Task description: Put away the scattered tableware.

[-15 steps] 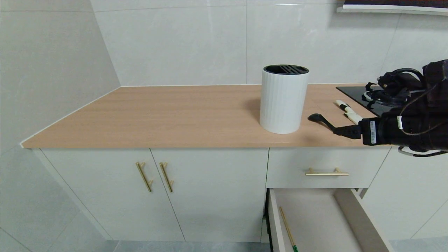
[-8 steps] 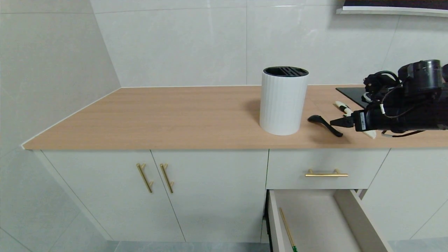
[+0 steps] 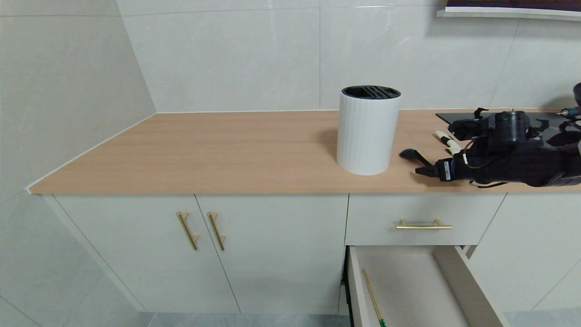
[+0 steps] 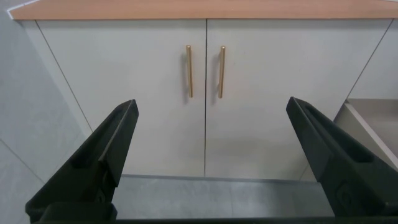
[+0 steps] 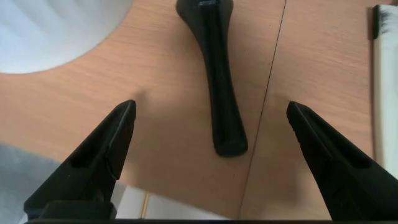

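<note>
In the last sec my R arm dropped to counter level and the right gripper [image 3: 424, 171] slid toward the white holder [image 3: 367, 131]. Its jaws were wide apart, straddling the black utensil [image 5: 219, 87], which lay just right of the holder. I judged it ready to pinch.

A white-handled utensil [image 3: 447, 141] lay further right, near the hob [image 3: 456, 119]. The wood counter [image 3: 227, 150] had tiled walls behind. The drawer [image 3: 447, 277] below-right of the holder was pulled out, w/ chopsticks [image 3: 372, 295] inside. The left gripper [image 4: 211, 106] was spread, empty.

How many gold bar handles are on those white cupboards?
3. The gold left door handle and right door handle stand upright side by side; the drawer handle lies level on the closed drawer. The open drawer may hide another.
</note>
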Controlling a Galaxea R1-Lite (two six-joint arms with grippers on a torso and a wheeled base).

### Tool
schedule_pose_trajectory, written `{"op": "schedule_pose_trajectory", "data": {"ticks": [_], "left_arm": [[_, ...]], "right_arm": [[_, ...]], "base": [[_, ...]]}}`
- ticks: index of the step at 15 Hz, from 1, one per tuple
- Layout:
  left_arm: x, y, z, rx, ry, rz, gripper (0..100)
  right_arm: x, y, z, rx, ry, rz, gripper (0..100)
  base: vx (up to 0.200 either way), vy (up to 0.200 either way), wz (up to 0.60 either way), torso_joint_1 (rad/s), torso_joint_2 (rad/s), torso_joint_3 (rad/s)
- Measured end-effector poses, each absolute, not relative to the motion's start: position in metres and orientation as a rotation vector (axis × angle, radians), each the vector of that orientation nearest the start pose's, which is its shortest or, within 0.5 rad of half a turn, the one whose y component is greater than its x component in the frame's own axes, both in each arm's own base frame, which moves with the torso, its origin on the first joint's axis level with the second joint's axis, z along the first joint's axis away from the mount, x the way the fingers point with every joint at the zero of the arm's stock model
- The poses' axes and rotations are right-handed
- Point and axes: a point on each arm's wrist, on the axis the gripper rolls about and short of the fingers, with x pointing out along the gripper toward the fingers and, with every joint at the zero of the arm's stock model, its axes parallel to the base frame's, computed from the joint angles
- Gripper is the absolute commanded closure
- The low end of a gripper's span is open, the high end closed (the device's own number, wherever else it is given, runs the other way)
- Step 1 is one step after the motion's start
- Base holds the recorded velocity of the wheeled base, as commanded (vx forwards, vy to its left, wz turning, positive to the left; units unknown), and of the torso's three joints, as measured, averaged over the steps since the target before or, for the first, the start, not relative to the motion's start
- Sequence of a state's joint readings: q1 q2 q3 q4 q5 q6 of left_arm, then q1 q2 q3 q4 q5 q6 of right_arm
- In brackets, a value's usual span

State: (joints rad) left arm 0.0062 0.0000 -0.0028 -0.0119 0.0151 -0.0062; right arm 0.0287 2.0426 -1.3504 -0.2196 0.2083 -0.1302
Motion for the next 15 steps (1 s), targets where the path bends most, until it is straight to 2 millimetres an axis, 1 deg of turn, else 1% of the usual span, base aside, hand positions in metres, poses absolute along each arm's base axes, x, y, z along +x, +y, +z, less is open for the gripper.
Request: {"op": "schedule_pose_trajectory", "data": {"ticks": [2,5,10,11,15], "left_arm": [[-0.023,0.0,0.077,-0.007,-0.014,0.021,0],[-0.023,0.0,0.078,-0.007,-0.015,0.021,0],[-0.023,0.0,0.078,-0.007,-0.015,0.022,0],[-0.023,0.0,0.078,-0.006,-0.015,0.022,0],[-0.023,0.0,0.078,-0.006,-0.015,0.021,0]], "right_arm": [[0.415,0.017,0.164,-0.087,0.426,0.261,0],[0.42,0.017,0.156,-0.085,0.426,0.262,0],[0.424,0.017,0.153,-0.081,0.427,0.267,0],[0.424,0.017,0.153,-0.079,0.427,0.267,100],[0.427,0.017,0.151,-0.078,0.429,0.266,100]], "base": [[0.0,0.0,0.0,0.0,0.0,0.0],[0.0,0.0,0.0,0.0,0.0,0.0],[0.0,0.0,0.0,0.0,0.0,0.0],[0.0,0.0,0.0,0.0,0.0,0.0],[0.0,0.0,0.0,0.0,0.0,0.0]]}}
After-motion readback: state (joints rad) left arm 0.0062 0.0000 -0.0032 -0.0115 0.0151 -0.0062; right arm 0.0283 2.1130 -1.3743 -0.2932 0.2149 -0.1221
